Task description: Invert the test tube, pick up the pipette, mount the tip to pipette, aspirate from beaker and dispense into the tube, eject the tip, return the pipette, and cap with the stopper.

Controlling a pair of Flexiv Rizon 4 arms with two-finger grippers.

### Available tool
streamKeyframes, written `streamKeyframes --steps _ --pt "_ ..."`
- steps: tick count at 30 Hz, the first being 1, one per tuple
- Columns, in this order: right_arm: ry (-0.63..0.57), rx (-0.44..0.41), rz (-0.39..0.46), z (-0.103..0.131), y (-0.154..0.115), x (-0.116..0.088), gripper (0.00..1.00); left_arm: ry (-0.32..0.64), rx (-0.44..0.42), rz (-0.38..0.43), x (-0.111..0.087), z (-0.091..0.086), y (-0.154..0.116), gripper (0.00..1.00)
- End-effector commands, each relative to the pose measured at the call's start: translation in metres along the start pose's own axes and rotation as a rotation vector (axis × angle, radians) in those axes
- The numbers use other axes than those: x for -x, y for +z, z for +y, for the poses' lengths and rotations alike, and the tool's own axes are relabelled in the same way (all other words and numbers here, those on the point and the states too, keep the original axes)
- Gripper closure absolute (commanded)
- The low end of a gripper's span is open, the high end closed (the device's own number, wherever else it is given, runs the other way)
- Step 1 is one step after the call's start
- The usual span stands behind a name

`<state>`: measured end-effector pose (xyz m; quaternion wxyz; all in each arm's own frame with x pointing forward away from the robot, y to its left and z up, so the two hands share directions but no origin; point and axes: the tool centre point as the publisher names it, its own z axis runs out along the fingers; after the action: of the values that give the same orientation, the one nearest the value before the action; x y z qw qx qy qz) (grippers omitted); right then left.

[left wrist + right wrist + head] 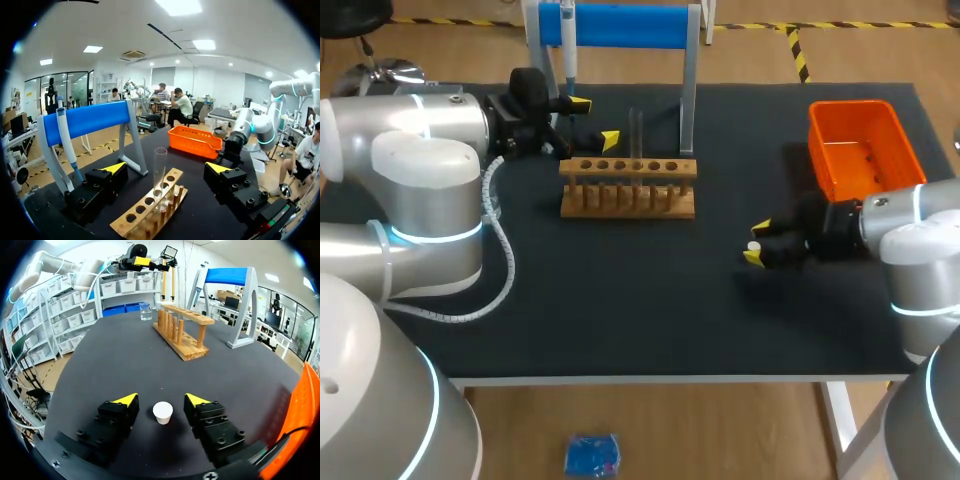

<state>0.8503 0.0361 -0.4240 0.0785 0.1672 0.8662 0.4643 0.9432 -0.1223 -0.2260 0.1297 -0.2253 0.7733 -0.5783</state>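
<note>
Stopper [163,412], small, white, probably light and a bit slippery, sits on the table [125,355] between the right gripper's [161,400] part-open jaws, untouched, best pinched across its sides; left gripper [166,168] gapes, glass tube [159,162] upright in rack [145,212] ahead.

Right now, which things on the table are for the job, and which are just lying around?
For the job: test tube, pipette, beaker, stopper, wooden rack, blue stand.

Just there: orange bin. The job does not name it, though it may be for used tips.
</note>
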Motion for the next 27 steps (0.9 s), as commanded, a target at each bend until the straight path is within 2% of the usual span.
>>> streamKeyframes --steps 1,27 --pt "-0.003 -0.004 -0.002 -0.0018 0.0044 -0.0008 0.51 0.001 -0.007 -0.005 -0.0009 0.0018 0.0012 0.0" --pt "-0.025 -0.013 -0.041 -0.0065 0.0029 -0.0001 0.6 0.001 -0.007 -0.005 -0.0009 0.0018 0.0012 0.0"
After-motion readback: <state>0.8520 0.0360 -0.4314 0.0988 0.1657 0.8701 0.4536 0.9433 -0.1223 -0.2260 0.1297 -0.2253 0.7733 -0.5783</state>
